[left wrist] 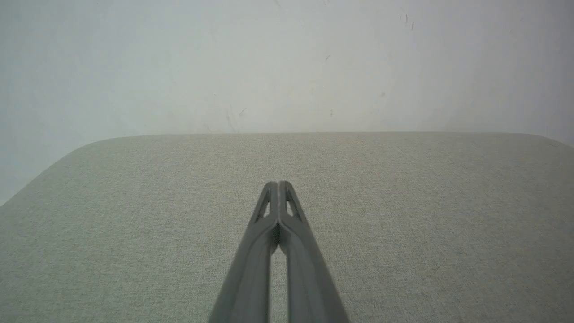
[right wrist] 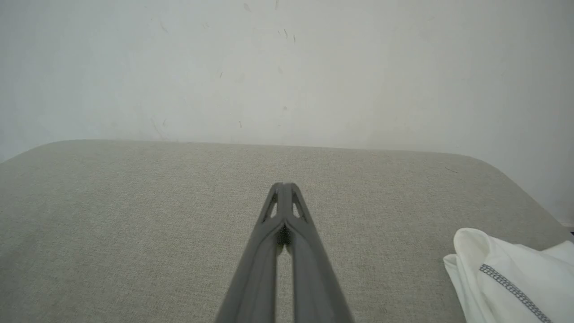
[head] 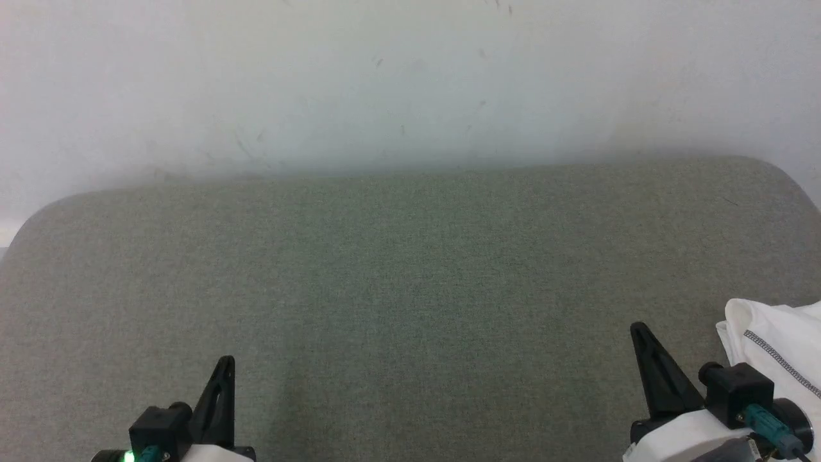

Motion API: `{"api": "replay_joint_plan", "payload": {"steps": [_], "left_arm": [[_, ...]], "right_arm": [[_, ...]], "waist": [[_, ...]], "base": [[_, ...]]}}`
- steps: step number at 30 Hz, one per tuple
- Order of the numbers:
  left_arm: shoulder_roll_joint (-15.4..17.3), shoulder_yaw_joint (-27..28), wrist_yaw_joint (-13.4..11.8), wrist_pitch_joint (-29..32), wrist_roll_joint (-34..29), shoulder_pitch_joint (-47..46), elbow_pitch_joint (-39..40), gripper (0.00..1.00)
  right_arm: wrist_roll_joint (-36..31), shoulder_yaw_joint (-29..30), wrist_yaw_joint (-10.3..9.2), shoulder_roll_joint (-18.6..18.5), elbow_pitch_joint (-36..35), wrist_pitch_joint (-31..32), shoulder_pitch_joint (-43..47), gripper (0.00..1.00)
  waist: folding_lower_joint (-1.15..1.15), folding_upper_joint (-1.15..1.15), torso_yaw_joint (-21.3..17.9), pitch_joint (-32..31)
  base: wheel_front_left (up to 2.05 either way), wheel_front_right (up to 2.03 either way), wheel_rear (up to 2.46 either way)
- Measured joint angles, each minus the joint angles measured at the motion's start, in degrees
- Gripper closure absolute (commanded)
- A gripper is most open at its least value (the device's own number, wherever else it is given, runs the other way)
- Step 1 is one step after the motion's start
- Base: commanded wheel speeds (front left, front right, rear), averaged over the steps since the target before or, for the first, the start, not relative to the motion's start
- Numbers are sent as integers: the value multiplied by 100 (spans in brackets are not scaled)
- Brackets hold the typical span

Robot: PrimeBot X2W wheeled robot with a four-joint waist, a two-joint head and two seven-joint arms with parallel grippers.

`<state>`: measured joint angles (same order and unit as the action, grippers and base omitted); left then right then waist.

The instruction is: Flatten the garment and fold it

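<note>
You face a pale wall [head: 410,77] behind a wide grey-green fabric surface [head: 410,289]. The garment [head: 779,346], white with dark stitching, lies bunched at the surface's right edge, near your right gripper [head: 635,327]. That gripper and your left gripper [head: 226,360] are both clenched, grasping nothing.

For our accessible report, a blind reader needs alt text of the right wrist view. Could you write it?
The right gripper, shut and empty, points across a grey fabric surface toward a pale wall. A crumpled white garment with dark grey stitching lies on the surface at the lower right, apart from the gripper.
</note>
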<state>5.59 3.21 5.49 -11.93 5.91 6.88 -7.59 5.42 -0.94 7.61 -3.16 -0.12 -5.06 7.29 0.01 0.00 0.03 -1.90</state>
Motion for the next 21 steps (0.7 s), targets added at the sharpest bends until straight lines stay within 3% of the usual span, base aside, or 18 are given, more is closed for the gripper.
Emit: {"api": "replay_joint_plan", "payload": {"steps": [21], "left_arm": [[-54,-69,-105,242,-98,-117,151,100]], "right_arm": [[-113,22,0,1,1,100,-116,100]], "waist": [[0,0,-1,39]], "base": [[0,0,0]]}}
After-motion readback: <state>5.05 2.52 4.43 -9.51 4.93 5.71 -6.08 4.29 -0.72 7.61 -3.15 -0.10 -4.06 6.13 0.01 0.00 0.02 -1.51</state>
